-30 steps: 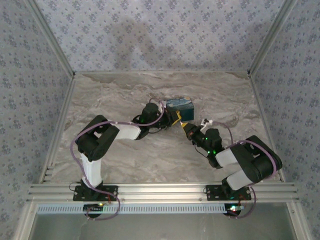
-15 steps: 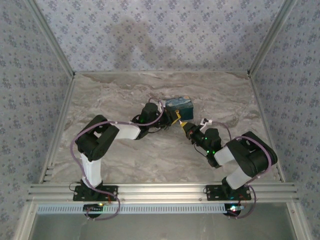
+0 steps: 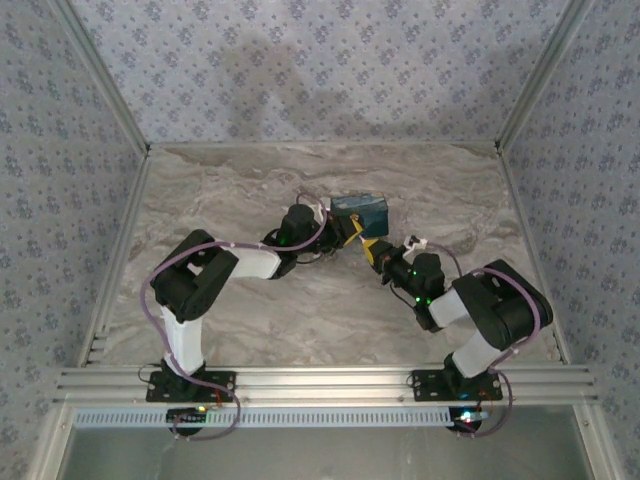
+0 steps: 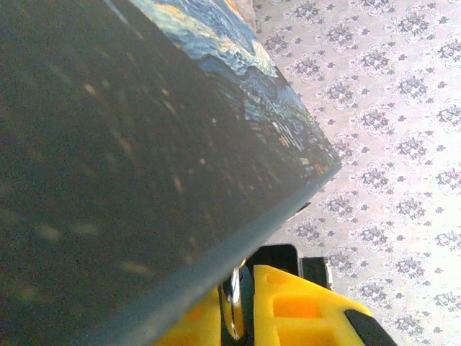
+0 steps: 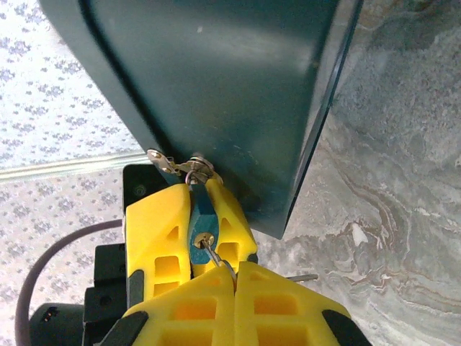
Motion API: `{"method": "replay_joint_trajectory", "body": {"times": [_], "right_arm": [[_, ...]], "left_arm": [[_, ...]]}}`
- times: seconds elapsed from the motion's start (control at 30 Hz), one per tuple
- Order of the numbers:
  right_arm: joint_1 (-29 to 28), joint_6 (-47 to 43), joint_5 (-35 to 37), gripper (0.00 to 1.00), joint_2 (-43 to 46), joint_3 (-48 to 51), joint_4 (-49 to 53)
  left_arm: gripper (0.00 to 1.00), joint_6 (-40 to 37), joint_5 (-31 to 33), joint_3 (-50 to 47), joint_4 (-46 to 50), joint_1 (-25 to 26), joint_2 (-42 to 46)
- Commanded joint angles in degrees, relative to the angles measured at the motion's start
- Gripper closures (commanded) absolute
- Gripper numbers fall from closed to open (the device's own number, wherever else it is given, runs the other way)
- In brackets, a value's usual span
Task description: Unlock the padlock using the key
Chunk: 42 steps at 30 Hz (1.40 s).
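A small teal padlock (image 5: pixel 202 216) hangs from the hasp (image 5: pixel 167 163) of a dark box (image 5: pixel 230 79) with a painted lid (image 3: pixel 362 208). My left gripper (image 3: pixel 351 233) is shut on the padlock, its yellow fingers (image 5: pixel 157 231) on both sides of the body. In the left wrist view the metal of the padlock (image 4: pixel 233 306) sits between that gripper's (image 4: pixel 248 288) pads under the box (image 4: pixel 144 144). My right gripper (image 5: pixel 235 268) is shut on the key (image 5: pixel 216 254). The key's blade sits in the brass keyhole. In the top view the right gripper (image 3: pixel 376 251) meets the left just below the box.
The box stands mid-table on the marble top (image 3: pixel 240 190). A thin metal pin (image 5: pixel 302 277) pokes out beside my right fingers. Wallpapered walls (image 3: pixel 320 70) and aluminium rails (image 3: pixel 320 382) close the space. Open marble lies left and far right of the arms.
The right arm's elbow has swung a little left and its gripper has edged toward the box. The left arm and the box stay put.
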<state>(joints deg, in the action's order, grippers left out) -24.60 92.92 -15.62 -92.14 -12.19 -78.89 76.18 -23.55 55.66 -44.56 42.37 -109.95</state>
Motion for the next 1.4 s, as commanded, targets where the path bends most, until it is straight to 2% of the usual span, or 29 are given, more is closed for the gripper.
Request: {"method": "replay_joint_trajectory", "body": {"times": [0.0,0.93,1.1,1.27,1.37], "right_arm": [[-0.08,5.76,0.73,1.0,-1.33,-2.3,-0.99],[-3.83,16.01,8.47,1.0,1.7,-1.1,-0.66],[-3.8,14.02,10.07,1.0,4.91,-0.56,3.05],[-2.86,10.28,8.41,1.0,8.26,-2.03,7.02],[-1.76,5.39,6.95,1.0,10.05,-4.13,13.94]], "left_arm": [[1.0,0.02,-5.58,0.03,-6.38,1.82,0.35],[1.0,-1.42,-4.58,-0.93,-6.08,3.14,0.53],[1.0,-2.21,-4.4,-0.64,-4.84,3.3,0.78],[1.0,-2.55,-4.41,-0.53,-4.31,3.44,0.9],[1.0,-1.97,-5.02,0.1,-4.93,3.86,0.66]]}}
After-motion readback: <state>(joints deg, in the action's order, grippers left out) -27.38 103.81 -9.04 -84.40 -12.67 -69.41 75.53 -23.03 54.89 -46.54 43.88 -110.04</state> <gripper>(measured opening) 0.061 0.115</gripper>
